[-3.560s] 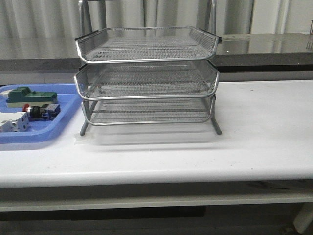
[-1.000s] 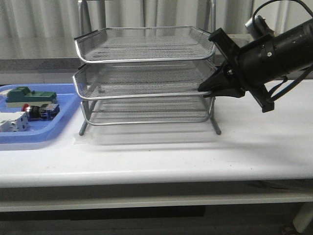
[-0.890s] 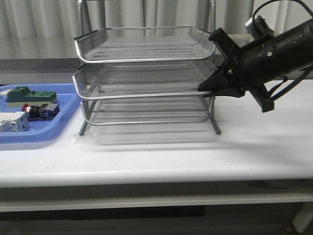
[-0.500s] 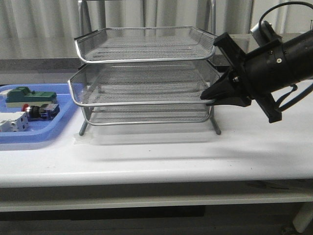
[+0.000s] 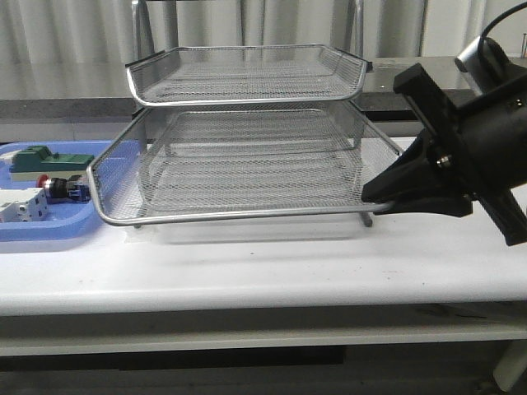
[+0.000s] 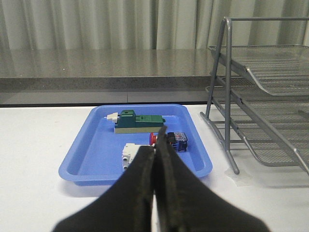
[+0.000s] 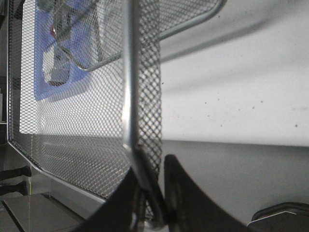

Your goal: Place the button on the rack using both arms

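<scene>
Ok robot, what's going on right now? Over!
Right gripper shut on middle tray of rack, tray slid out. Left gripper shut, empty, hovering. Button in blue tray. Nothing blocking.

The small push-button with a red cap, black body and bluish rear block [image 5: 67, 190] lies on its side in a flat blue tray. Just beside it stands the silver wire-mesh three-tier rack [image 5: 247, 78], its middle tier [image 5: 239, 177] slid forward beyond the others.
</scene>
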`<state>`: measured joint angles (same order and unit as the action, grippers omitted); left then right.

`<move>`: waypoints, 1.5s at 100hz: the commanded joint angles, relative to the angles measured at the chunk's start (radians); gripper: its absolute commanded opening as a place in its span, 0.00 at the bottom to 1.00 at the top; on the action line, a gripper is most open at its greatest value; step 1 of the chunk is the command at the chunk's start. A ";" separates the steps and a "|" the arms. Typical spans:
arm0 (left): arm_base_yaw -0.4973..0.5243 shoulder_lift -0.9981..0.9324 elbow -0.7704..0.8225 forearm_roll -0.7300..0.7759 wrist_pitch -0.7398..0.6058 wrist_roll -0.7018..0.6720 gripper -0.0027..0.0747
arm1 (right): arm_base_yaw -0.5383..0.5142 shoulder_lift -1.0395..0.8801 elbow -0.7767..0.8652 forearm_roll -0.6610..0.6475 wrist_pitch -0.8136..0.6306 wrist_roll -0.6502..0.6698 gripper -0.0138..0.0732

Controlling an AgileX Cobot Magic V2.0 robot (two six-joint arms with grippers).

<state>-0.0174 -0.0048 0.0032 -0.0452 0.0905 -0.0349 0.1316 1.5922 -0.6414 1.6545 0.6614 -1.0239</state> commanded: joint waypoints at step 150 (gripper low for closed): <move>0.002 -0.029 0.034 -0.008 -0.084 0.001 0.01 | 0.002 -0.653 -0.039 -1.205 0.074 0.832 0.66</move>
<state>-0.0174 -0.0048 0.0032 -0.0452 0.0905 -0.0349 0.1374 1.0141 -0.6226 0.6003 0.6982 -0.3215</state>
